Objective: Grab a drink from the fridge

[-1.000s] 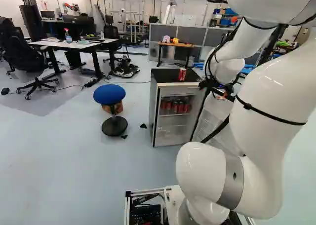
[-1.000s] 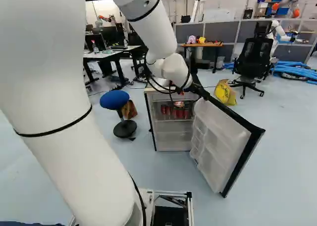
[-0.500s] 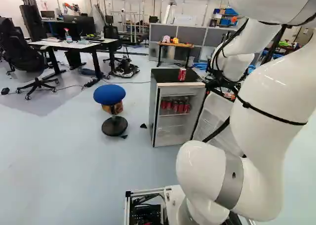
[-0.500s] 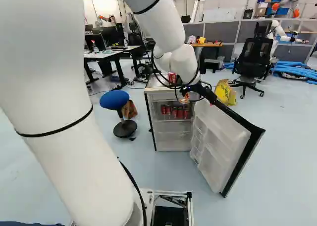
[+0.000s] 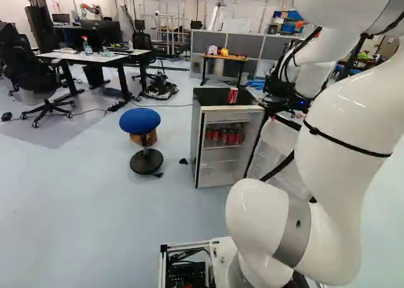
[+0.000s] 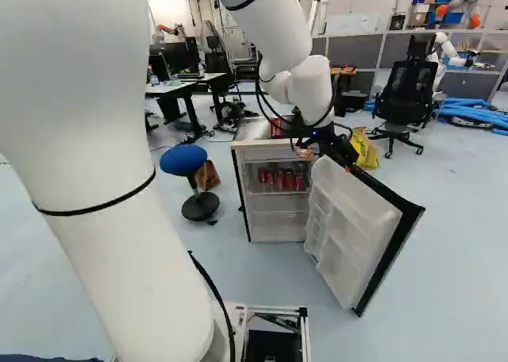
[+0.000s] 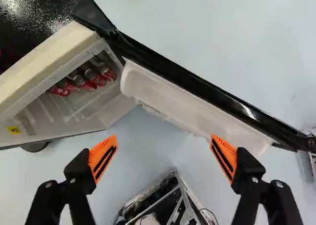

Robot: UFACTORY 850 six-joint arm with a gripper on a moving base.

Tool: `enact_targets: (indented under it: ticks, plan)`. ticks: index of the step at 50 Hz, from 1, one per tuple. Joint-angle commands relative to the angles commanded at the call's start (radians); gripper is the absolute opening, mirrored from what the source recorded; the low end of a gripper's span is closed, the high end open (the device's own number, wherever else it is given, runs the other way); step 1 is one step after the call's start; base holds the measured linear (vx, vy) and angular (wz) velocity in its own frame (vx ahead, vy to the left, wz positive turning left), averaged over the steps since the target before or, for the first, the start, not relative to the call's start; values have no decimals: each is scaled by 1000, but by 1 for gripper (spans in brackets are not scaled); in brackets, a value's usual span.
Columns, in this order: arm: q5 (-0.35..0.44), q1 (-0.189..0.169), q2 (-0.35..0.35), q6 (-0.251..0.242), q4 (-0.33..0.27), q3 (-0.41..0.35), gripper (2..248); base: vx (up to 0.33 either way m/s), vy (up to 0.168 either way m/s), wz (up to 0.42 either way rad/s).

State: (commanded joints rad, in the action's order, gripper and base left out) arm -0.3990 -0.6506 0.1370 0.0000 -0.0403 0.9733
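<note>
Pale blue floor, grey partition panels across the back. Desk with monitors at the left of the left base view, blue stool between it and the fridge. Right base view adds an office chair, blue hoses and another robot at the right, plus a yellow bag on the floor beyond the fridge door.

Door's wide open, white shelved lining showing. Drinks: row of red cans upright on an upper shelf inside the fridge. One more red can stands on the black fridge top.

Gripper is up by the open door, pointing down. Wrist view: fingers spread wide, nothing between the orange pads, no hold on anything. Door runs across ahead of the gripper; shelf cans are ahead and off to one side, well apart from both fingers. Part of the base frame shows between the fingers, lower down.
</note>
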Motion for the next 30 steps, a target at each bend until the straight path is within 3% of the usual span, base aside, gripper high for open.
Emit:
enact_targets:
  ticks: [17,30]
  plan:
    - [-94,-33,51,0,0,80,247,0,0,0]
    - [-113,-56,107,0,0,146,247,0,0,0]
